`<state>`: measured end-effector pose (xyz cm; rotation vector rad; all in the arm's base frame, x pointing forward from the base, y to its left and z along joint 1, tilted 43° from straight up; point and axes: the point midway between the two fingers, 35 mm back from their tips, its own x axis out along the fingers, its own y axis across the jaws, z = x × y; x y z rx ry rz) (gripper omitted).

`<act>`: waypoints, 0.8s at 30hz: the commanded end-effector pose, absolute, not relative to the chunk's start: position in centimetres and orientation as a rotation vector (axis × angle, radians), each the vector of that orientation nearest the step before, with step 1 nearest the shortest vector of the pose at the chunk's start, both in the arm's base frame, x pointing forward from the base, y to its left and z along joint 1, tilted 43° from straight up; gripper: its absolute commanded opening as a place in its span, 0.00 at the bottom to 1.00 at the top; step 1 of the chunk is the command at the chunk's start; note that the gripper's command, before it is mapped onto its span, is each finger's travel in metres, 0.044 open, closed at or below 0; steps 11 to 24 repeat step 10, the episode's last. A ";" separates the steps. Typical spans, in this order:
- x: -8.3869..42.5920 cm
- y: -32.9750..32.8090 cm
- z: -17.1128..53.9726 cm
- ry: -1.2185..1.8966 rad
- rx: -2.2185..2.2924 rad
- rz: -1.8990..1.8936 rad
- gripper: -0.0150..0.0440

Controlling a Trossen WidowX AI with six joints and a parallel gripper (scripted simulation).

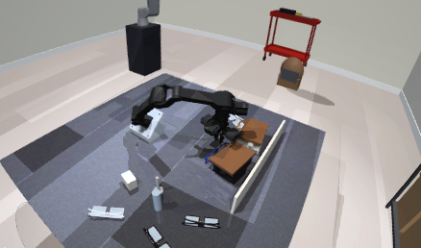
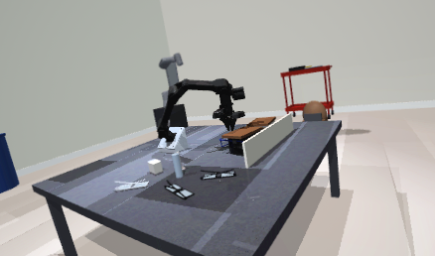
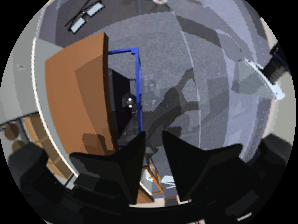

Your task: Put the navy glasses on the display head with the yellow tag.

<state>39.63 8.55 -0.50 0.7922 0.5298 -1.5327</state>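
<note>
The navy glasses point(image 1: 208, 159) point(image 2: 222, 143) point(image 3: 139, 90) are at the arm-side face of the nearer brown-topped display head point(image 1: 233, 157) point(image 2: 238, 133) point(image 3: 75, 95). In the wrist view their front runs along its black body, and one temple reaches back under the brown top. The other temple, the nose contact and the ears are hidden or too small to judge. My gripper point(image 1: 222, 140) point(image 2: 229, 129) point(image 3: 153, 133) is slightly open and empty, with its tips just beyond one end of the glasses' front. The other head point(image 1: 256, 130) point(image 2: 264, 121) is behind. I cannot make out a yellow tag.
A cream upright board point(image 1: 260, 164) point(image 2: 268, 142) stands to the right of both heads. Orange-framed glasses point(image 3: 155, 175) lie beyond the fingers. A white block point(image 1: 129, 180), a bottle point(image 1: 158, 198), white glasses point(image 1: 106, 212) and black glasses point(image 1: 202, 221) are toward the front. A white angled stand point(image 1: 153, 129) is near the arm's base.
</note>
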 end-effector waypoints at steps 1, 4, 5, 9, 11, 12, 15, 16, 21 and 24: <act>37.7 9.2 -0.5 0.534 0.791 -1.532 0.44; 37.6 9.3 -0.5 0.534 0.791 -1.532 0.44; 37.3 9.5 -0.4 0.535 0.791 -1.532 0.44; 35.8 10.1 0.0 0.536 0.790 -1.532 0.44; 35.8 10.1 0.0 0.536 0.790 -1.532 0.44; 35.8 10.1 0.0 0.536 0.790 -1.532 0.44; 35.8 10.1 0.0 0.536 0.790 -1.532 0.44; 35.8 10.1 0.0 0.536 0.790 -1.532 0.44; 35.8 10.1 0.0 0.536 0.790 -1.532 0.44; 35.8 10.1 0.0 0.536 0.790 -1.532 0.44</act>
